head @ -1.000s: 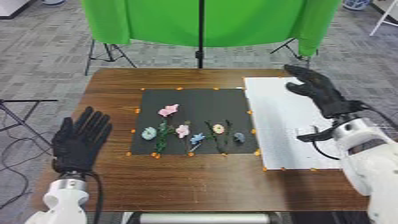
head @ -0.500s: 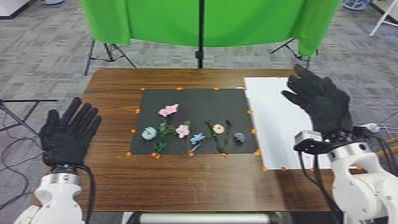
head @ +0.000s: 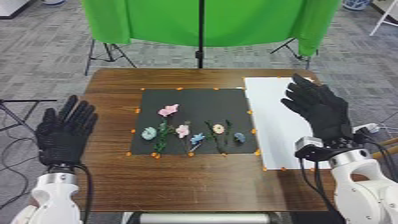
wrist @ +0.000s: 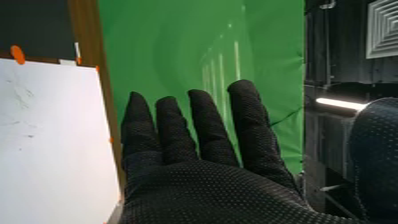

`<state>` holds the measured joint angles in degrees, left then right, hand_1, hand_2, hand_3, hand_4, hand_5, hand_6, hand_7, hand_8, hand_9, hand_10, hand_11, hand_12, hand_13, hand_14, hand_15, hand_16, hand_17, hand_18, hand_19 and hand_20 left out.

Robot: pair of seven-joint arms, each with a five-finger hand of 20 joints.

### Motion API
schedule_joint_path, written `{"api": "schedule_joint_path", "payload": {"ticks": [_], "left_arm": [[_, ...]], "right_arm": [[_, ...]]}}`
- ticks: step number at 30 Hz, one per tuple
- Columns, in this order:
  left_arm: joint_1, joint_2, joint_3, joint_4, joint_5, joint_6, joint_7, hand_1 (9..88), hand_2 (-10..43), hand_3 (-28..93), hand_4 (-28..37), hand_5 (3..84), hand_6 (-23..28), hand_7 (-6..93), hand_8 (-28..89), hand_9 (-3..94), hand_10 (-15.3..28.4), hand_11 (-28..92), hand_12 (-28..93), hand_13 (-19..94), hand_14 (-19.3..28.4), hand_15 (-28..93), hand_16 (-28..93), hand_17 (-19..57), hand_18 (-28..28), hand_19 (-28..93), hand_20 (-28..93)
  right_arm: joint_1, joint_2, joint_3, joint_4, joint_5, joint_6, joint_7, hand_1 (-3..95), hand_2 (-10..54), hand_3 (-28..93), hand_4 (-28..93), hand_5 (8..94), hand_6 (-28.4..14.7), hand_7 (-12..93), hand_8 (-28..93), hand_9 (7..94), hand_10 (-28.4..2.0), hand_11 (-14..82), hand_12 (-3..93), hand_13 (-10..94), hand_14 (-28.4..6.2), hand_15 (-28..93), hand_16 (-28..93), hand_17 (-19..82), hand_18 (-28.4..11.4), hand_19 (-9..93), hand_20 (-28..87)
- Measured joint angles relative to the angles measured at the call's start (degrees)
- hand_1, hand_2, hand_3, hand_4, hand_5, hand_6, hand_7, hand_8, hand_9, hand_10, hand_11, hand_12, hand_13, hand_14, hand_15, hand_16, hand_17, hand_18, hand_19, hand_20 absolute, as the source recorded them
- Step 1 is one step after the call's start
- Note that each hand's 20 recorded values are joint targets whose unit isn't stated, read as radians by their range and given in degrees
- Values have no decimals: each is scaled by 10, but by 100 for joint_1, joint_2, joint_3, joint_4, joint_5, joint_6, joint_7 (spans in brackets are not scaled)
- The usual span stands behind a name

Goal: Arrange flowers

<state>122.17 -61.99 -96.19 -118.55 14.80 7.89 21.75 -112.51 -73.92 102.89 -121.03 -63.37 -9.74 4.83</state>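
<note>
In the head view, several flowers lie on the dark mat (head: 191, 112): a taller pink flower (head: 168, 110), a pale blue-green one (head: 149, 133), a light pink one (head: 182, 131), a blue one (head: 197, 137), a cream-pink one (head: 218, 128) and a grey-blue one (head: 239, 137). Over the white sheet's right side, my right hand (head: 321, 111) is open with straight fingers, apart from the flowers. My left hand (head: 65, 134) is open over the table's left edge, left of the mat. In the right wrist view, the right hand (wrist: 213, 187) has its fingers straight and holds nothing.
A white sheet (head: 270, 116) lies right of the mat, and small orange markers (head: 264, 168) dot the edges of both. Brown table (head: 191, 185) surrounds them. Beyond the far edge hang a green cloth (head: 151, 22) and a dark upright pole (head: 201, 37).
The right hand has swung from a sideways tilt to broad and upright, its wrist moving nearer the table's front. The left hand has shifted a little left and turned more upright. The flowers have stayed put.
</note>
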Motion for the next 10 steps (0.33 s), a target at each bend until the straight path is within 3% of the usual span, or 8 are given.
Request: {"api": "schedule_joint_path", "payload": {"ticks": [5,10], "left_arm": [[2,28,-57,-6,3,-59,54,212,175,738,-283,407,89,69,-82,329,152,136,60,228,134,202,-66,-66,119,289,96],[82,29,-191,-69,2,-59,74,212,175,738,-283,405,89,70,-81,331,153,138,64,236,139,211,-62,-68,121,291,97]], "right_arm": [[20,3,-2,-56,3,6,-20,46,85,798,-283,367,-31,71,-100,323,-150,17,79,236,-137,35,136,128,-114,169,122],[86,-19,-9,-61,2,-62,-15,48,85,797,-283,375,-31,73,-100,325,-151,18,80,237,-138,35,134,127,-116,171,121]]}}
